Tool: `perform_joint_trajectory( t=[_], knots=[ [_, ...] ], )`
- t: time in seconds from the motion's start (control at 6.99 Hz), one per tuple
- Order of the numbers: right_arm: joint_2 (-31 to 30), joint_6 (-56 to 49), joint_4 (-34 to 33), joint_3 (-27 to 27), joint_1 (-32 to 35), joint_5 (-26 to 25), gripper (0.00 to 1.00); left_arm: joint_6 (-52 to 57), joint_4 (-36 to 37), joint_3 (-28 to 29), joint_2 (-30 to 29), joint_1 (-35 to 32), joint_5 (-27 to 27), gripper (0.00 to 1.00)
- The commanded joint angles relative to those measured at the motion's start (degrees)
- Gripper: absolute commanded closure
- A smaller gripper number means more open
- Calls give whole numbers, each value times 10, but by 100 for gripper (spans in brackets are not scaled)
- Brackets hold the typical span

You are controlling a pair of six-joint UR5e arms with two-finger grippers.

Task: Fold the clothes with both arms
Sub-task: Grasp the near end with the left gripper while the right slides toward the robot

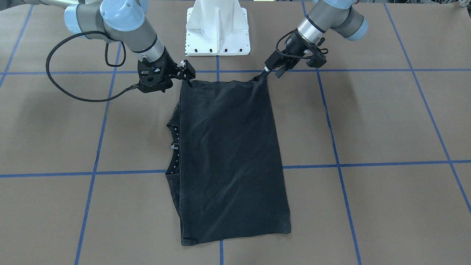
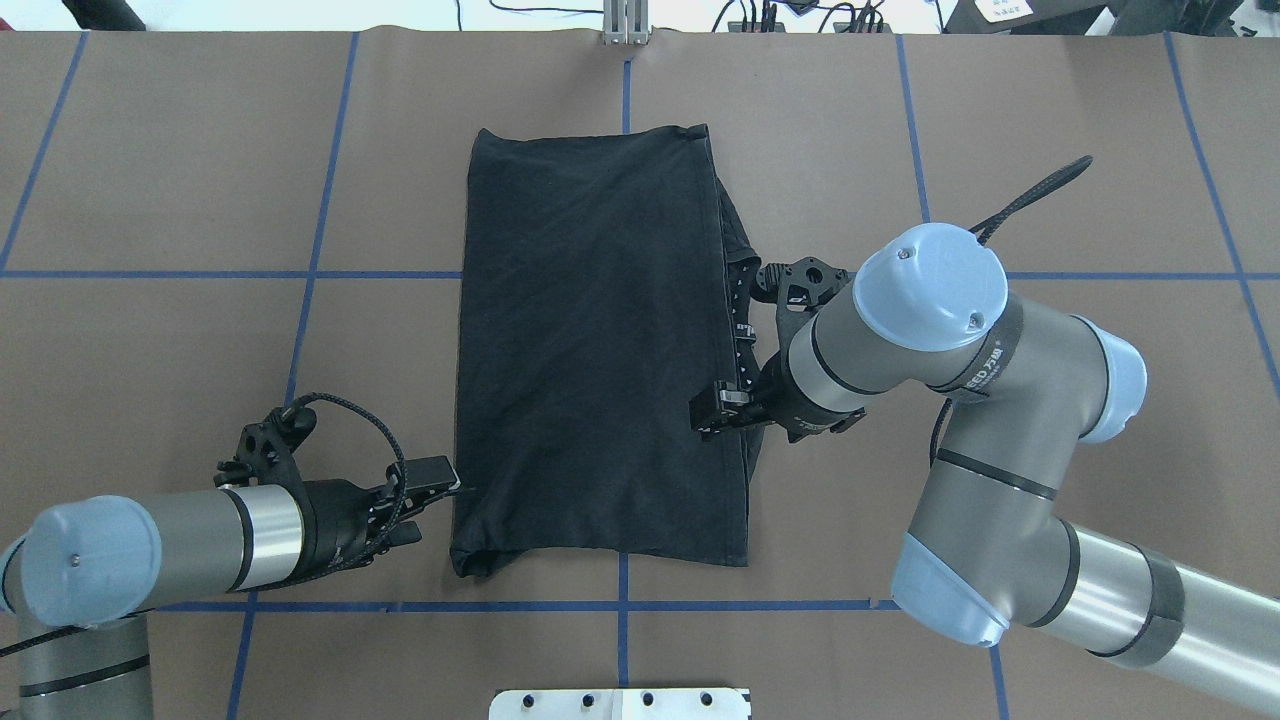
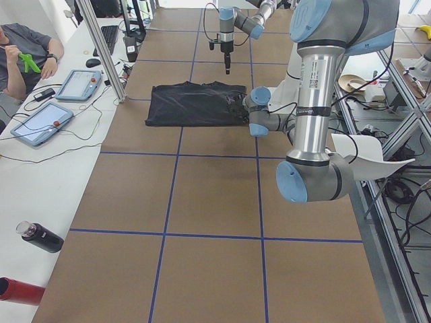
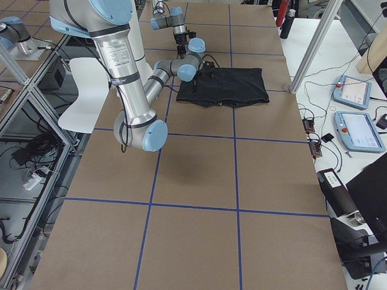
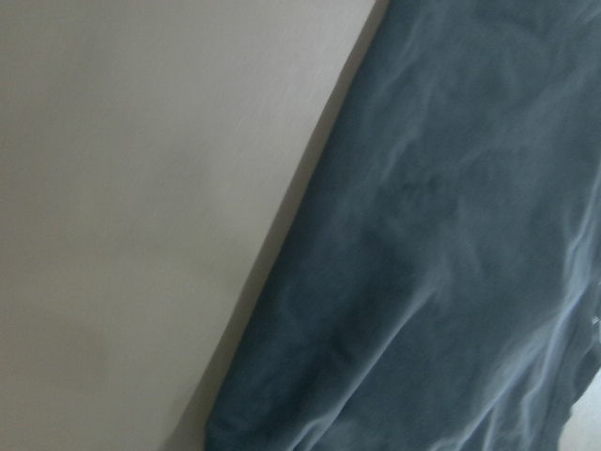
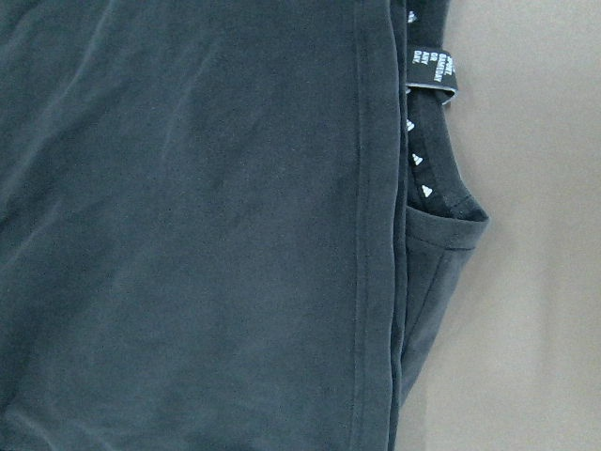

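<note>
The shirt lies flat in the middle of the brown worktop, plain black side up. It is folded to a long rectangle that runs from near the robot to far. The hem runs down its right side, where the collar and a small label stick out. Expect it to be light, limp and non-slippery. It looks to be at least two layers, and these will probably slide over each other and sag between any two held points, so nothing here will break but the stack can skew. You would do best to pinch at corners and through every layer, taking both corners of one short end together. Avoid the loose collar, which would likely drag only one layer. The near left corner is already a little bunched, so take hold low and deep there. The left gripper sits at that corner with its fingers fully parted, one tip right by the cloth. It does not seem to be clamping anything. The right gripper hangs over the right edge toward the near end, and it is fully parted too. As for containers, only a dark bottle and a red bottle show. They lie on the white side worktop, well apart from the shirt, and their contents are hidden.
</note>
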Motion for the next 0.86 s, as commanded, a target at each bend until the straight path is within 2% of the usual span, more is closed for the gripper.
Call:
perform_joint_trajectory(
  t=[0.0,0.43,0.72],
  knots=[
    [-1,0,0,6,0,3,0,-1,2,37,-30,11,4,0],
    [-2,0,0,7,0,6,0,0,3,45,-32,14,2,2],
    [-2,0,0,6,0,6,0,1,3,45,-34,14,2,27]
  ],
)
